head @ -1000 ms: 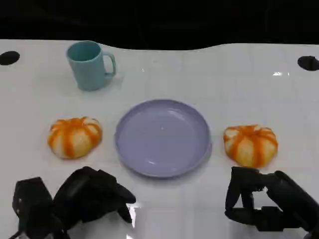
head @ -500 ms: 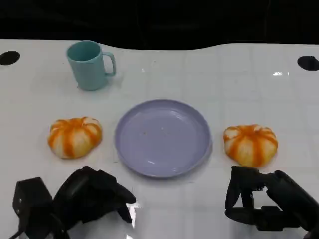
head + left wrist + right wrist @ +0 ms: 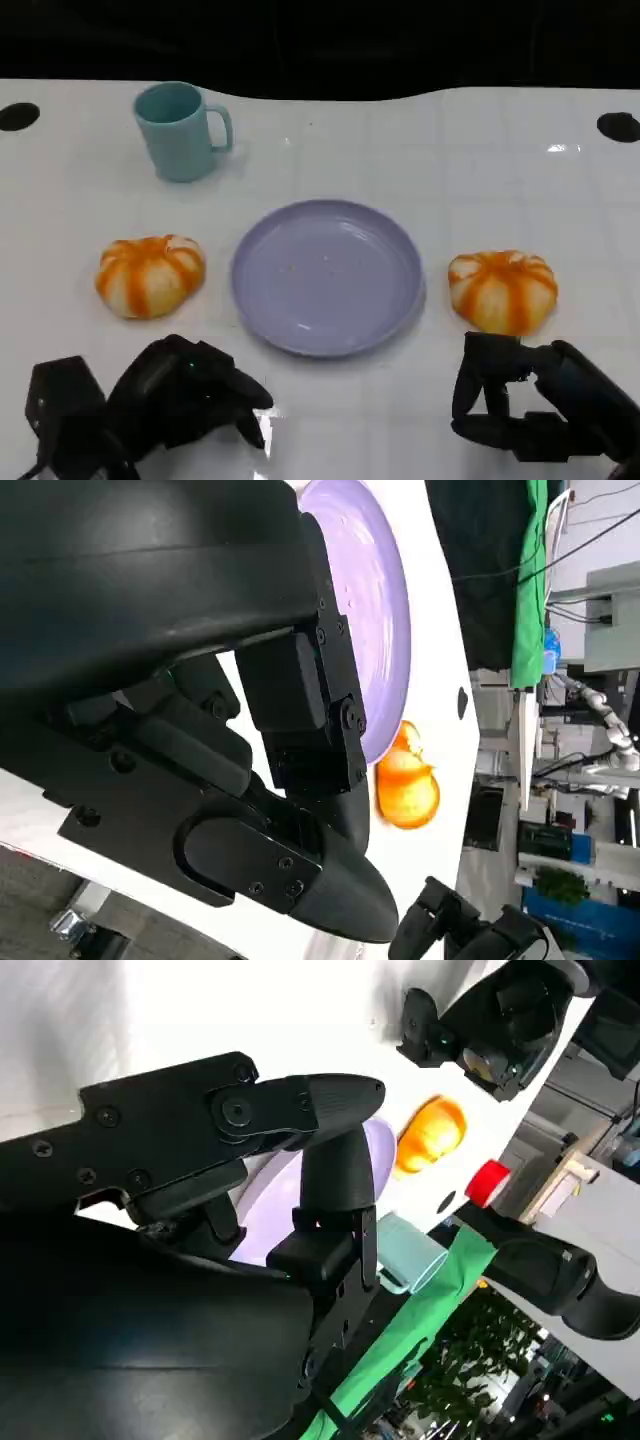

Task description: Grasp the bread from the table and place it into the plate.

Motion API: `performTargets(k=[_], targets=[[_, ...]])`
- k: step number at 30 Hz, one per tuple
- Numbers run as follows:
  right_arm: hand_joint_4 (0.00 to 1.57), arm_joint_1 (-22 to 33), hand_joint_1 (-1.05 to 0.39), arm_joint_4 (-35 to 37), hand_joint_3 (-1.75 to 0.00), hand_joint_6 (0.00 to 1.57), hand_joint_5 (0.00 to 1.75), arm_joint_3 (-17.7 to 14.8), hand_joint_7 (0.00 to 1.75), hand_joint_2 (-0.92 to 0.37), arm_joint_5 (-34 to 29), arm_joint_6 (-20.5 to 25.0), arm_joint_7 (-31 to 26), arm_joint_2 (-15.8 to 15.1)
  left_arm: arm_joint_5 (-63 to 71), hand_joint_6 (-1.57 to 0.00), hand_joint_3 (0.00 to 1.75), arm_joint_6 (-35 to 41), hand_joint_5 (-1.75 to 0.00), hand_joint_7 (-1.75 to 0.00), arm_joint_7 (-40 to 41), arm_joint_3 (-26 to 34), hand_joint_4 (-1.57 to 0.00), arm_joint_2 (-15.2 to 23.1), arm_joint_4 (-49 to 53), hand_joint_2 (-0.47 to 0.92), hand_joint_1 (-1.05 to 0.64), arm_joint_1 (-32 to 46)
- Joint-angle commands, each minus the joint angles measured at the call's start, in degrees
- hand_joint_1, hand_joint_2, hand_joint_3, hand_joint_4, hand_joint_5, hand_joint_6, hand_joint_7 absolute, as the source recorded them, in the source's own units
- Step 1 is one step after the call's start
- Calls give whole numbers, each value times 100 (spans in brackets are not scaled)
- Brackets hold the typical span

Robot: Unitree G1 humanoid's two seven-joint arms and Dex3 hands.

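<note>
Next to nothing altered over the last second: left hand [image 3: 185,395] at the lower left of the head view, fingers curled in on nothing, and right hand [image 3: 525,405] at the lower right, fingers nearly closed and empty, both as before. Left orange-striped bread roll [image 3: 150,274] at centre left and right orange-striped bread roll [image 3: 502,289] at centre right, each beside the bare lavender plate [image 3: 328,275], neither shifted; teal mug [image 3: 180,130] at upper left. Judged a pause before the reach, with no grasp yet begun and the right roll nearest a hand
</note>
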Motion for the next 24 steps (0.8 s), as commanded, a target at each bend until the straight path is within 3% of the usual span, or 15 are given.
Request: performTargets(k=[1,3,4,7,9,11,12,18,24], targets=[[68,-89,-48,-290,-22,61,162,-154,127,-92,75,209,-64,-127,0,-157,0,-30,-90,-3,49,16,-125,86,50,85,-105,-25],[64,-103,-48,-404,-21,60,157,-202,113,-92,17,255,-103,-162,3,-157,0,-23,-90,-2,50,16,-125,88,62,85,-105,-35],[61,-107,-48,-447,-20,60,154,-217,98,-92,-13,267,-122,-179,3,-157,0,-15,-90,-2,50,16,-125,90,66,85,-105,-39],[56,-107,-49,-583,-18,58,147,-259,83,-92,-161,304,-193,-247,-6,-157,0,-2,-90,-2,52,21,-125,87,64,85,-105,-42],[50,-112,-50,-712,-16,57,125,-299,54,-92,-363,320,-287,-332,-20,-157,0,-13,-90,-3,45,31,-126,81,68,85,-105,-44],[49,-111,-51,-820,-16,57,119,-330,47,-92,-570,342,-397,-395,-48,-157,0,-7,-90,-3,8,43,-126,72,73,85,-105,-43],[39,-110,-53,-875,-15,52,105,-347,38,-92,-685,354,-461,-425,-67,-157,0,2,-90,-3,-17,49,-125,67,73,84,-105,-42],[26,-155,-58,-1123,-12,44,80,-440,19,-92,-1464,392,-963,-638,-65,-157,0,-27,-89,-2,-16,40,-125,57,96,84,-104,-30],[24,-181,-65,-1659,-8,36,51,-585,3,-92,-2236,973,-1311,-870,30,-157,0,-54,-90,-3,84,1,-126,76,90,85,-105,-29]])
